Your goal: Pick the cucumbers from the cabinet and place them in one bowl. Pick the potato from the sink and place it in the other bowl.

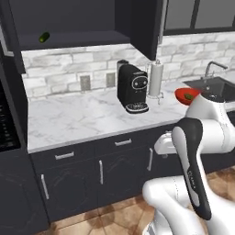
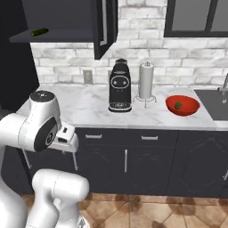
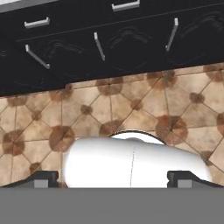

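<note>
Resting on the cabinet (image 1: 73,39) shelf, one cucumber (image 1: 44,37) lies far above the released, empty hand (image 3: 112,178).

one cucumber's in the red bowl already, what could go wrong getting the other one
The remaining cucumber lies on its side near the cabinet shelf's front edge; a nudge could roll it off.

The open cabinet door juts out beside the shelf, so the arm might clip it reaching up.

The open gripper points at the floor, so a turn upward and a rise toward the shelf is needed.

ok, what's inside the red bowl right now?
One cucumber lies in the red bowl. In the left base view the arm covers the bowl's near side, so that part of its inside is hidden there.
</note>
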Available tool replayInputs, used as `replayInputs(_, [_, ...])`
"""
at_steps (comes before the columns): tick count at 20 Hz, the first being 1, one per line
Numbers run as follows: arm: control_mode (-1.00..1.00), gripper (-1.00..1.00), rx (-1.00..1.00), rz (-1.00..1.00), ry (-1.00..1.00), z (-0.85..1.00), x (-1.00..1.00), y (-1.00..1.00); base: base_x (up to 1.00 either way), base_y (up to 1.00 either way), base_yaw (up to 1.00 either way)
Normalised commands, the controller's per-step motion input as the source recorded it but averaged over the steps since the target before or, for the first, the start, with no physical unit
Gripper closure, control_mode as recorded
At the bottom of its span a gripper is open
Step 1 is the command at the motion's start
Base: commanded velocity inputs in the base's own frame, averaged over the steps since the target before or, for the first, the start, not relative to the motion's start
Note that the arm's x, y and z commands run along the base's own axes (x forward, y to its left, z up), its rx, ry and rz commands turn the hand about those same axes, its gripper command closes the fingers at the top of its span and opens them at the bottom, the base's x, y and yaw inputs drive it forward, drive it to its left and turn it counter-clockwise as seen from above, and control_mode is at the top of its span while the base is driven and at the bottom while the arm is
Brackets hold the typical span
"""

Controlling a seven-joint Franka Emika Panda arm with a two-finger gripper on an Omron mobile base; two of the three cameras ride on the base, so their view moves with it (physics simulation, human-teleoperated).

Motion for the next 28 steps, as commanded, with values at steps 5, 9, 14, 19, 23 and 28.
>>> replayInputs(5, [1.00,-1.00,0.00,0.00,0.00,0.00,0.00,0.00,0.61,0.71,0.01])
replayInputs(9, [1.00,-1.00,0.00,0.00,0.00,0.00,0.00,0.00,0.76,0.75,0.00])
replayInputs(14, [1.00,-1.00,0.00,0.00,0.00,0.00,0.00,0.00,0.97,0.33,0.00])
replayInputs(19, [1.00,-1.00,0.00,0.00,0.00,0.00,0.00,0.00,0.74,0.23,0.01])
replayInputs(23, [1.00,-1.00,0.00,0.00,0.00,0.00,0.00,0.00,0.26,0.42,0.00])
replayInputs(28, [1.00,-1.00,0.00,0.00,0.00,0.00,0.00,0.00,0.01,0.07,0.00])
